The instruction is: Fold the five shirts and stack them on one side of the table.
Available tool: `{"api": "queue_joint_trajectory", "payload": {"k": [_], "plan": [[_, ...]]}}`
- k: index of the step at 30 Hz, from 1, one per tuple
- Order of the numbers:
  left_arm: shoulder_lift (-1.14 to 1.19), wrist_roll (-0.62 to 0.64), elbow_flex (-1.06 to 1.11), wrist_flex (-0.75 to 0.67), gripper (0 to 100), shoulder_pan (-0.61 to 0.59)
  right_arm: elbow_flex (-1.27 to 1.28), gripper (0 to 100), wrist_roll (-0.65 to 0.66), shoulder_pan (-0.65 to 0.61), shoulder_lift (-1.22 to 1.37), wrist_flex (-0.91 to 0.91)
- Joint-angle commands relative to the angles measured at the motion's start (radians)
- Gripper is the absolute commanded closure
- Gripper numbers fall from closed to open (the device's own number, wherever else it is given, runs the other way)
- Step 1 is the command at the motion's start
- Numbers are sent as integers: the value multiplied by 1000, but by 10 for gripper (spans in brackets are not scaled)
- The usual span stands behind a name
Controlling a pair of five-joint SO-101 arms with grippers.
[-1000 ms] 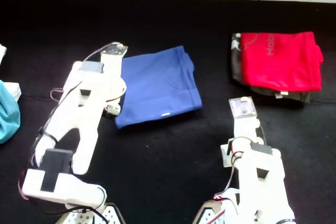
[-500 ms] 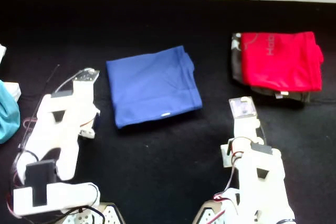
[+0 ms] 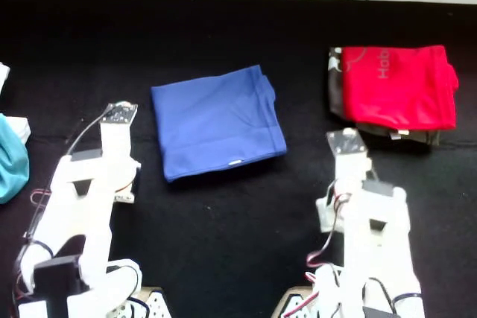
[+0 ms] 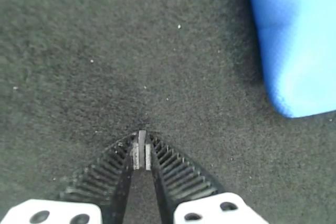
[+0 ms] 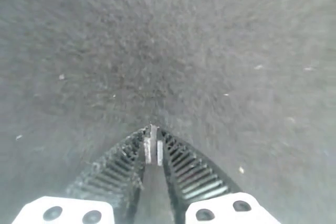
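Blue shirt point(image 3: 218, 121) lies folded flat near the desk's point(image 3: 246, 27) centre, probably waiting to join the red shirt point(image 3: 399, 86) topping the stack at two o'clock. Left pincer point(image 4: 141, 142), at the blue shirt's nine o'clock, and right pincer point(image 5: 152, 137), at four o'clock, are both pressed together, empty.

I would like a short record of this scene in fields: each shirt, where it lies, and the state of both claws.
blue shirt: folded, flat, alone near the table's middle
red shirt: folded, on top of a dark garment, right side
teal cloth: left edge, partly cut off
left claw: shut, empty, over bare table beside the blue shirt
right claw: shut, empty, over bare table
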Motion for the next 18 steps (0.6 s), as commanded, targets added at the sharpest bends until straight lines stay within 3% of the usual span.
{"api": "queue_joint_trajectory", "payload": {"k": [1,7,10,15,18], "plan": [[-24,-11,18,-49,990,-15,-255,990,-12,5,-10,222],[-24,-11,18,-48,990,-15,-582,986,-23,-16,4,312],[-24,-11,18,-48,990,-15,-648,959,-146,-90,5,311],[-24,-11,18,-48,990,-15,-697,810,-351,-272,51,275],[-24,-11,18,-48,990,-15,-769,807,-443,-341,193,239]]}}
